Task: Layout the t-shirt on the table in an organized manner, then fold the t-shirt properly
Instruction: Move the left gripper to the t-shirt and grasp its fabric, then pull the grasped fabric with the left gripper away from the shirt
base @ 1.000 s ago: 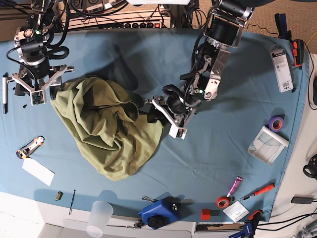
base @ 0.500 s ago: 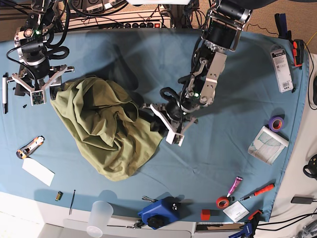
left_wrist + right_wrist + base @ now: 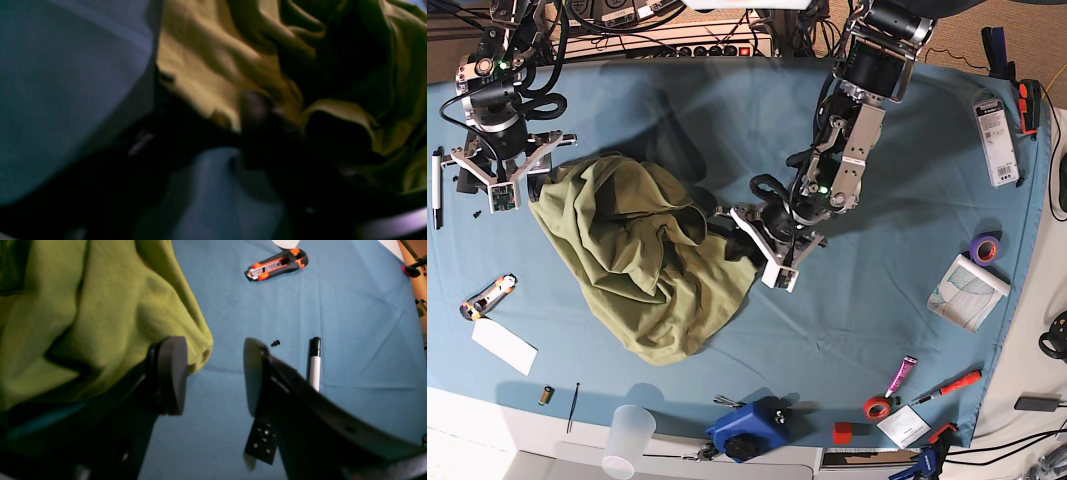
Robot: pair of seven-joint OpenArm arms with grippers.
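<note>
The olive-green t-shirt (image 3: 642, 265) lies crumpled in a heap on the left half of the teal table (image 3: 897, 300). My left gripper (image 3: 755, 246) is low at the heap's right edge. The blurred left wrist view shows its dark fingers (image 3: 255, 113) apart, with t-shirt (image 3: 206, 60) cloth lying between them. At the heap's upper-left corner stands my right gripper (image 3: 505, 188). In the right wrist view the right gripper (image 3: 211, 376) is open. The t-shirt (image 3: 100, 316) lies below and behind its left finger, and one corner bulges slightly into the gap.
An orange utility knife (image 3: 275, 264), a marker (image 3: 313, 363) and a small black screw (image 3: 275, 343) lie just beyond the right gripper. A blue tool (image 3: 747, 425) and a plastic cup (image 3: 627, 440) stand at the front edge. Tape rolls (image 3: 985, 248) and a screwdriver (image 3: 947, 385) lie at right.
My left gripper has slid left and pushed into the t-shirt's right edge. The right arm and the heap's outline have stayed put.
</note>
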